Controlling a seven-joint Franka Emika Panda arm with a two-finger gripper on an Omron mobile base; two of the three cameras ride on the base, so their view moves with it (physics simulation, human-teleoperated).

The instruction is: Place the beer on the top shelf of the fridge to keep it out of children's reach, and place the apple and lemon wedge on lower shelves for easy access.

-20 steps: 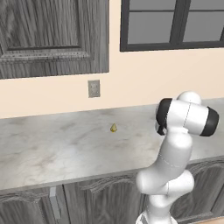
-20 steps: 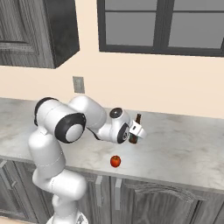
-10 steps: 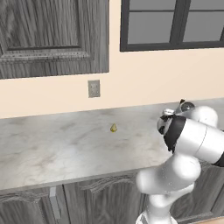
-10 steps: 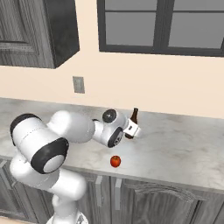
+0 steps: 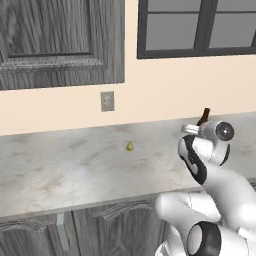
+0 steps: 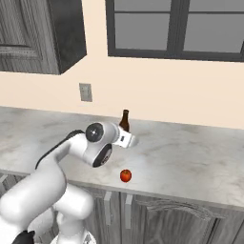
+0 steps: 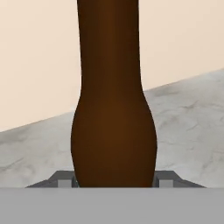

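My gripper [image 7: 113, 181] is shut on the beer [image 7: 113, 109], a brown bottle standing upright between the two fingertips. In the right base view the beer [image 6: 124, 120] shows its neck above my gripper [image 6: 127, 139], over the grey marble counter [image 6: 190, 152]; its lower part is hidden behind the hand. From the left base camera the beer [image 5: 203, 116] pokes up behind my gripper [image 5: 192, 129]. The apple [image 6: 125, 175], small and red, sits near the counter's front edge, below the hand. The lemon wedge [image 5: 129, 146] lies on the counter to the left. The fridge is out of view.
A wall outlet [image 5: 107, 101] sits above the counter's back edge. A dark upper cabinet [image 5: 60, 40] hangs at the left and a window [image 6: 176, 26] is set in the wall at the right. Lower cabinet doors [image 6: 157, 221] run under the counter.
The arm has folded down and swung left, carrying the beer leftward and a little higher over the counter. The apple and lemon wedge have stayed put.
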